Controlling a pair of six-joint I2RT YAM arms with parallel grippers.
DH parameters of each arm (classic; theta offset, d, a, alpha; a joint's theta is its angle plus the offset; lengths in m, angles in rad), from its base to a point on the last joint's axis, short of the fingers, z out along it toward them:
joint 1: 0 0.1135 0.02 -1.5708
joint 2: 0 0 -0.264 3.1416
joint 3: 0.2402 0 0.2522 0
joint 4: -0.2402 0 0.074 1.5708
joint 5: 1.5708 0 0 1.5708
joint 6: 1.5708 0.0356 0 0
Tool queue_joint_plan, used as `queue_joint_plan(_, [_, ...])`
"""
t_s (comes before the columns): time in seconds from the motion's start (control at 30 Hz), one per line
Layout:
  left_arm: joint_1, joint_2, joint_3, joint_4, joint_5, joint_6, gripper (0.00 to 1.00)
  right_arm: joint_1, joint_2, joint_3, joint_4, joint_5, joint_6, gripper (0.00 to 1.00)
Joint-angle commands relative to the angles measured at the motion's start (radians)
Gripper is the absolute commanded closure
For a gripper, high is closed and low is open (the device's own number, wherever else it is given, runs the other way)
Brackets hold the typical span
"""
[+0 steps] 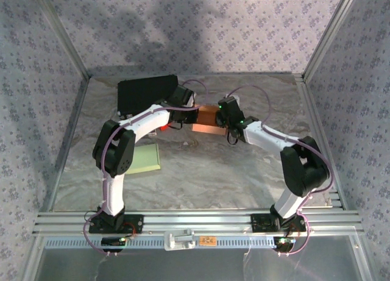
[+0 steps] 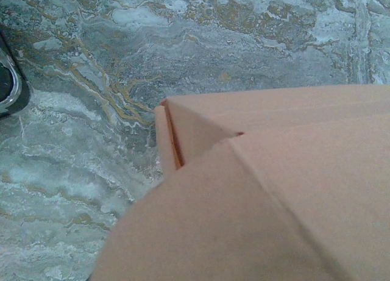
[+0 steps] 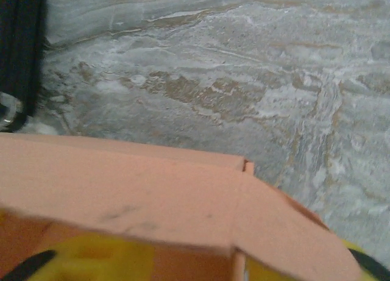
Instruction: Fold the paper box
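My two pincers meet over the far middle of the marble-patterned grey tabletop [image 1: 213, 165]. The salmon-orange paper box [image 1: 207, 119] of thin card rests on the tabletop right between them. My left pincer [image 1: 190, 114] is at the box's left end and my right pincer [image 1: 219, 119] at its right end, each close against the card.

My left pincer is pressed together. From its wrist, the paper box [image 2: 274, 189] lies straight ahead and very close, spreading across the lower right. A broad flat panel is nearest me. Past it is a corner where a triangular flap tucks in beside a narrow upright wall, with a thin slit of darker orange between them. Whether any card is nipped in this pincer I cannot tell. Bare tabletop [image 2: 122, 49] runs on beyond that corner.

My right pincer stands apart. From its wrist I see its yellow fingers [image 3: 91, 256], blurred, one low on the left behind the box's wall and one low on the right. The near wall and a corner of the paper box [image 3: 152, 189] lie between them. I cannot tell whether either finger touches the card. Ahead of this pincer, past the box's rim, lies more tabletop [image 3: 213, 80].

Just beyond my left pincer, on its outer side, lies a black flat slab [image 1: 146, 92]. A pale green rectangular pad [image 1: 145, 159] lies well back from that pincer, beside my left elbow.
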Motion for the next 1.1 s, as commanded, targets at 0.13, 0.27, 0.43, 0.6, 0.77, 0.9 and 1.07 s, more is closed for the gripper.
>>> queue_joint_plan(0.13, [-0.016,0.003,0.020,-0.032,-0.006,0.011,1.00,0.020,-0.228,0.015,-0.312,-0.161,0.340,0.38])
queue_joint_plan(0.27, [-0.025,0.005,0.027,-0.037,-0.013,0.014,1.00,0.020,-0.329,-0.003,-0.373,-0.171,0.456,0.35])
queue_joint_plan(0.43, [-0.035,-0.006,0.011,-0.036,-0.018,0.017,1.00,-0.097,-0.307,0.163,-0.527,-0.255,0.566,0.32])
queue_joint_plan(0.6, [-0.047,-0.018,-0.013,-0.027,-0.017,0.009,1.00,-0.224,-0.147,0.331,-0.673,-0.399,0.591,0.33])
queue_joint_plan(0.77, [-0.058,-0.021,-0.036,-0.014,-0.015,-0.003,1.00,-0.286,-0.037,0.348,-0.665,-0.523,0.572,0.35])
queue_joint_plan(0.9, [-0.060,-0.019,-0.038,-0.012,-0.010,-0.006,1.00,-0.294,-0.002,0.320,-0.617,-0.566,0.586,0.35])
queue_joint_plan(1.07, [-0.063,-0.019,-0.048,-0.012,-0.005,-0.012,1.00,-0.294,0.055,0.289,-0.596,-0.620,0.598,0.36])
